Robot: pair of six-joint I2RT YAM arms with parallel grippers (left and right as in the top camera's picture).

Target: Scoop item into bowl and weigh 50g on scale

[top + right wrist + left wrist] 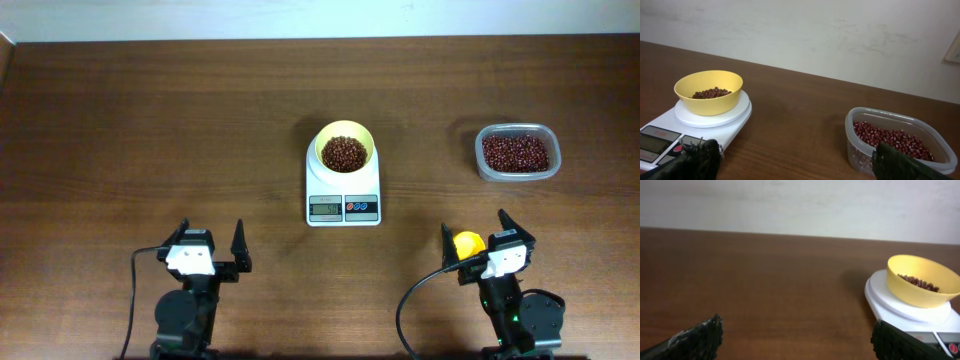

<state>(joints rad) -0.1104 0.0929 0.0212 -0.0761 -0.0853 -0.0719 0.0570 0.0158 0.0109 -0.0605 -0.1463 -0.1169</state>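
Scooping seems done: dark red-brown beans fill the pale yellow plastic bowl on the white scale, with left gripper and right gripper released.

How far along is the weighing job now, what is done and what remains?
Done: beans lie in the bowl on the scale. In hand: nothing; left gripper and right gripper stand open, yellow scoop by the right one. Left: confirm the display, unreadable here.

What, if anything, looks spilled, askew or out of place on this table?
Nothing stands out. The bowl sits squarely on the scale, beans lie only inside it and the clear tub, and no stray beans show on the table.
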